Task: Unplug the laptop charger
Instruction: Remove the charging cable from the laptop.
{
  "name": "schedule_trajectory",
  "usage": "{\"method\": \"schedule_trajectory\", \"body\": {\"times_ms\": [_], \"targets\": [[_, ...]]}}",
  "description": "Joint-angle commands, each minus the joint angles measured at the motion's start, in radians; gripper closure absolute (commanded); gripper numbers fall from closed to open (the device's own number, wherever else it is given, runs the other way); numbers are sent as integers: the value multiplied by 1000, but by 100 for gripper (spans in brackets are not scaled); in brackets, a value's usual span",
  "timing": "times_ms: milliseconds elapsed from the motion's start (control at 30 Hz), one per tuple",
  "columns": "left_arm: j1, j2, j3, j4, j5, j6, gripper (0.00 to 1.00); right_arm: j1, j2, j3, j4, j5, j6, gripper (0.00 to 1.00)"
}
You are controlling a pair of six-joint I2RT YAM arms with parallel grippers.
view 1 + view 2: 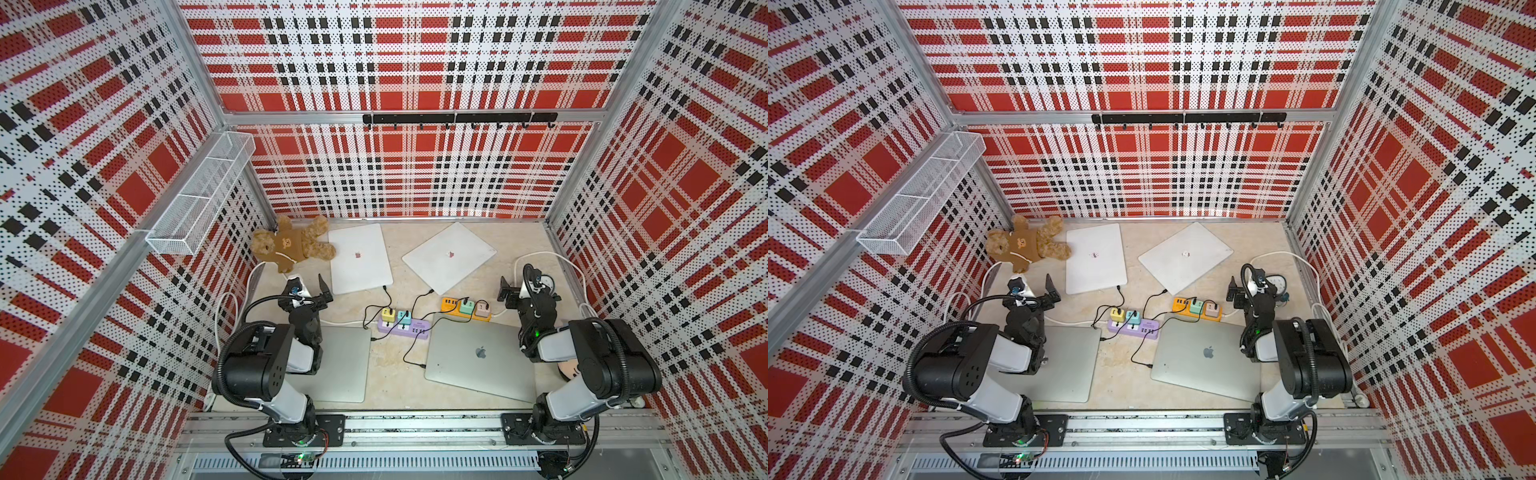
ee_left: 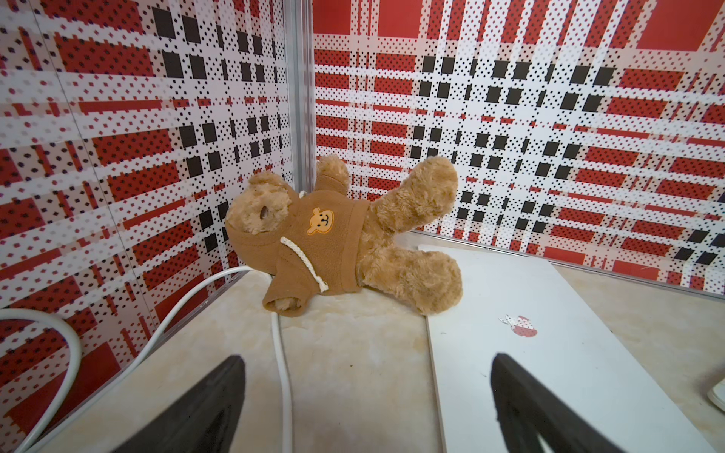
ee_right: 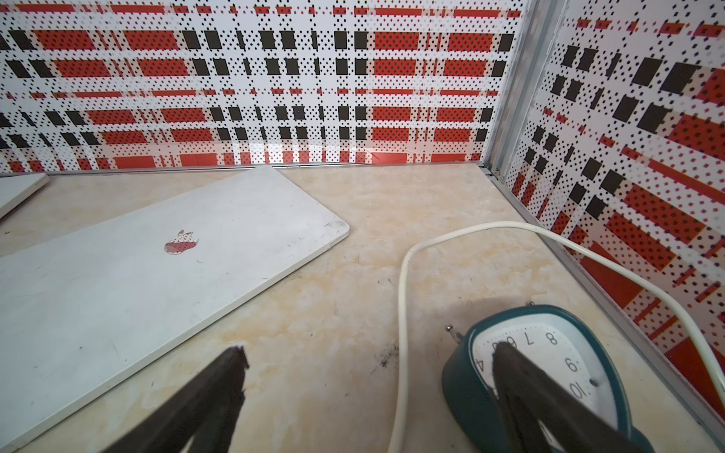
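Laptop chargers (image 1: 404, 318): small rigid blocks, likely light, seated in two power strips (image 1: 409, 331) mid-bench; cables (image 1: 405, 356) limp. Grip block sides, not cable. Left end effector (image 2: 367, 368), right end effector (image 3: 367, 361): spread, empty.

Top views look down; wrist views skim table (image 2: 353, 353).
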Motion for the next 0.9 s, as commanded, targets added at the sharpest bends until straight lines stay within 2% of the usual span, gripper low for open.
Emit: {"method": "schedule_trajectory", "body": {"times_ms": [0, 133, 233, 300, 433, 567, 633, 767, 867], "targets": [[13, -8, 16, -1, 22, -5, 2, 5, -7, 9, 14, -11, -10, 0], [-44, -49, -18, 44, -41, 49, 2, 5, -26, -11, 39, -36, -23, 0], [-114, -150, -14, -32, -171, 96, 2, 7, -129, -10, -51, -35, -26, 0], [-178, -239, 1, -123, -240, 150, 2, 14, -202, -7, -118, -45, -39, 0], [-258, -434, 111, -486, -234, 175, 2, 75, -320, 11, -217, 12, -96, 0], [-288, -574, 261, -867, -219, 66, 2, 170, -402, 111, -453, 88, -196, 0], [-294, -627, 340, -1048, -203, -44, 0, 206, -456, 138, -521, 90, -222, 0], [-296, -660, 458, -1326, -114, -236, 5, 252, -535, 206, -678, 11, -209, 0], [-295, -645, 539, -1532, -28, -403, 7, 327, -559, 272, -805, 4, -240, 0]]}}
